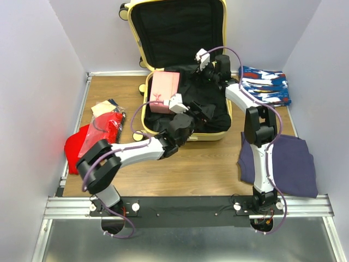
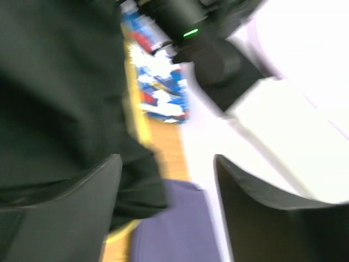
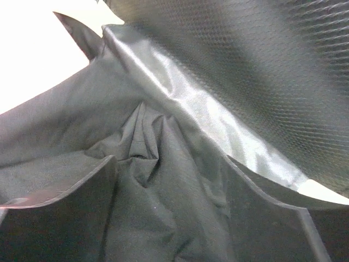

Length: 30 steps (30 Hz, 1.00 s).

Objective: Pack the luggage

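A wooden counter (image 1: 191, 164) carried an open pale-yellow suitcase (image 1: 177, 33) at its far side, a red garment (image 1: 73, 147) and plastic-wrapped bundle (image 1: 106, 119) at left, a purple garment (image 1: 297, 164) and blue patterned cloth (image 1: 267, 84) at right.

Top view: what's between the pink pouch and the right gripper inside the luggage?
Black clothing, bunched in the luggage's lower half, covers the whole stretch from the pink pouch to the right gripper. The top external view shows it.
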{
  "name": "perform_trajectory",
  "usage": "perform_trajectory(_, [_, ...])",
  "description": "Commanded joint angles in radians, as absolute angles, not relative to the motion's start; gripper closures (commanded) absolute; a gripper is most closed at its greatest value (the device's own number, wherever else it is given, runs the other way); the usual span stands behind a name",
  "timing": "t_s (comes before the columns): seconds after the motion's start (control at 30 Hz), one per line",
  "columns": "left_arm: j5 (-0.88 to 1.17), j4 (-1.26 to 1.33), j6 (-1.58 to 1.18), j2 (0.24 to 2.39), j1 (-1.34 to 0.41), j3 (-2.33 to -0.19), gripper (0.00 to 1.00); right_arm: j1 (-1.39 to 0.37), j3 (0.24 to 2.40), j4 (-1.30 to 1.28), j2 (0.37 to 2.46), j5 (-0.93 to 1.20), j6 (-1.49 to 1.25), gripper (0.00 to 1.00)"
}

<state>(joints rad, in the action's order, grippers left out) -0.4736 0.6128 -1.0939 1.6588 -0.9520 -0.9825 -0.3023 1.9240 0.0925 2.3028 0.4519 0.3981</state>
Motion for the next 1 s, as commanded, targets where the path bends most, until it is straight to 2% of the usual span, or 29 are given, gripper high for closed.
perform_trajectory(0.0, [-0.433, 0.640, -1.006, 1.537, -0.960, -0.965, 0.10, -0.314, 1.913, 0.140, 2.189, 0.402, 0.336, 0.14])
perform_trajectory(0.27, [-0.353, 0.600, -0.750, 1.298, -0.922, -0.914, 0.09, -0.302, 1.789, 0.055, 1.929, 0.388, 0.322, 0.11])
perform_trajectory(0.33, [-0.237, 0.566, -0.675, 1.220, -0.875, -0.894, 0.09, -0.293, 1.725, -0.058, 1.872, 0.409, 0.353, 0.11])
perform_trajectory(0.37, [-0.185, 0.542, -0.616, 1.197, -0.797, -0.897, 0.09, -0.288, 1.700, -0.095, 1.811, 0.420, 0.363, 0.11])
perform_trajectory(0.4, [0.033, 0.470, -0.570, 1.177, -0.738, -0.920, 0.08, -0.281, 1.684, -0.191, 1.789, 0.439, 0.409, 0.11])
perform_trajectory(0.47, [0.319, 0.407, -0.443, 1.164, -0.601, -0.966, 0.08, -0.272, 1.658, -0.300, 1.750, 0.466, 0.443, 0.11])
perform_trajectory(0.53, [0.472, 0.193, -0.384, 1.213, -0.470, -1.092, 0.08, -0.250, 1.658, -0.476, 1.724, 0.529, 0.489, 0.12])
perform_trajectory(0.63, [0.654, -0.091, -0.258, 1.314, -0.339, -1.262, 0.08, -0.236, 1.663, -0.694, 1.730, 0.560, 0.581, 0.25])
perform_trajectory(0.7, [0.646, -0.228, -0.172, 1.341, -0.307, -1.331, 0.08, -0.236, 1.673, -0.837, 1.747, 0.564, 0.656, 0.37])
perform_trajectory(0.83, [0.595, -0.187, -0.112, 1.261, -0.238, -1.287, 0.08, -0.236, 1.678, -0.995, 1.816, 0.549, 0.732, 0.57])
perform_trajectory(0.87, [0.583, -0.180, -0.109, 1.247, -0.230, -1.279, 0.08, -0.238, 1.672, -1.011, 1.822, 0.542, 0.747, 0.65])
perform_trajectory(0.97, [0.575, -0.202, -0.109, 1.238, -0.200, -1.279, 0.08, -0.236, 1.626, -1.022, 1.842, 0.517, 0.759, 0.72])
